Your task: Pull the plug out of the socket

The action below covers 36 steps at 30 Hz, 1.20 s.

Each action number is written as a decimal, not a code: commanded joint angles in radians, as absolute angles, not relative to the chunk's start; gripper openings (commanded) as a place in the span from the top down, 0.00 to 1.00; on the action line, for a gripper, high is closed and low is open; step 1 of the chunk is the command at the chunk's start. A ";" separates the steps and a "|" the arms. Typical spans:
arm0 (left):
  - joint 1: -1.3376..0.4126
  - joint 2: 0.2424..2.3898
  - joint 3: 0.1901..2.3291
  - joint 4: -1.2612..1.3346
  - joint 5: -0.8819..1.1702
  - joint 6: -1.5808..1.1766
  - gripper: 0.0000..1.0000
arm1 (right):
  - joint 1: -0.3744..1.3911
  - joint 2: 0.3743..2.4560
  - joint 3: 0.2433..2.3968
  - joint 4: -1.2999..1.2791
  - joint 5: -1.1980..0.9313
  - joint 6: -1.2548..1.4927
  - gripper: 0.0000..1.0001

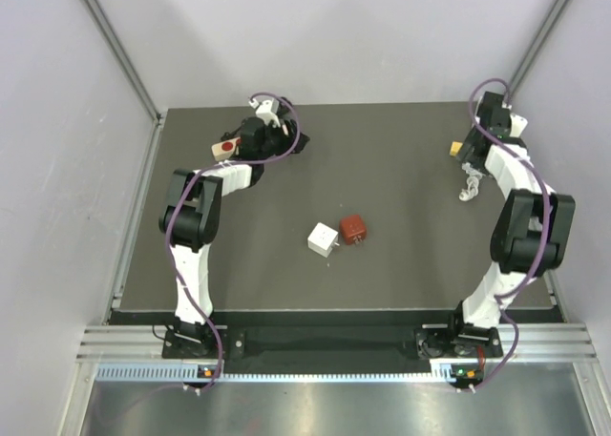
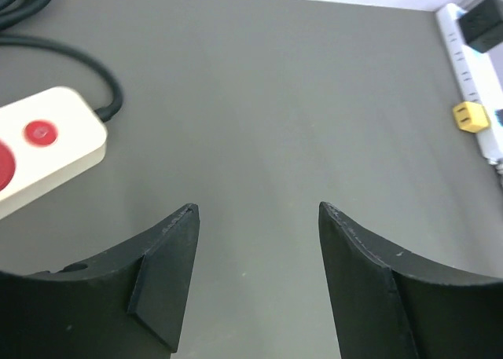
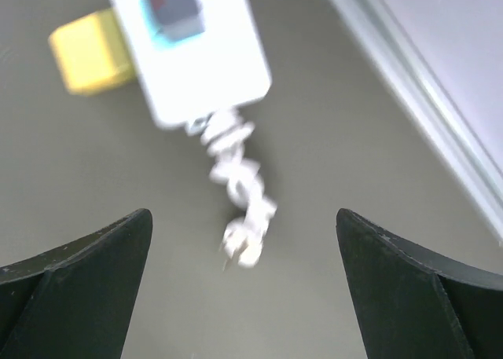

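A white power strip (image 3: 196, 53) lies at the back right with a yellow plug (image 3: 86, 49) on its side and a dark plug (image 3: 169, 4) on top. Its coiled white cord (image 3: 240, 194) trails toward my right gripper (image 3: 244, 217), which is open and empty above it. In the top view the yellow plug (image 1: 458, 149) and the cord (image 1: 468, 183) show beside the right gripper (image 1: 485, 131). My left gripper (image 2: 259, 210) is open and empty over bare table at the back left (image 1: 294, 142). It is next to a cream socket strip (image 2: 39, 139) with red buttons.
A white cube plug (image 1: 324, 238) and a red cube plug (image 1: 354, 228) lie loose mid-table. A black cable (image 2: 86, 60) runs from the cream strip. The white strip (image 2: 471, 68), with its yellow plug (image 2: 470, 117), shows far off in the left wrist view. Walls close in behind and at both sides.
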<state>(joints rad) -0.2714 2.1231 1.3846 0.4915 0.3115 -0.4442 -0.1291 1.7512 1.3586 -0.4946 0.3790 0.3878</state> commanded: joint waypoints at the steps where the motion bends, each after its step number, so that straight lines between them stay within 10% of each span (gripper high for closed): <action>1: -0.273 2.086 1.400 0.607 0.396 -0.448 0.33 | -0.170 1.844 1.469 -0.511 0.374 0.381 0.00; 24: -0.276 2.135 1.450 0.643 0.457 -0.485 0.37 | -0.187 2.014 1.499 -0.497 0.301 0.330 0.35; 32: -0.279 2.149 1.465 0.653 0.495 -0.491 0.37 | -0.181 2.017 1.459 -0.466 0.245 0.322 0.65; 36: -0.291 2.154 1.477 0.660 0.515 -0.495 0.38 | -0.147 1.980 1.399 -0.454 0.248 0.319 0.99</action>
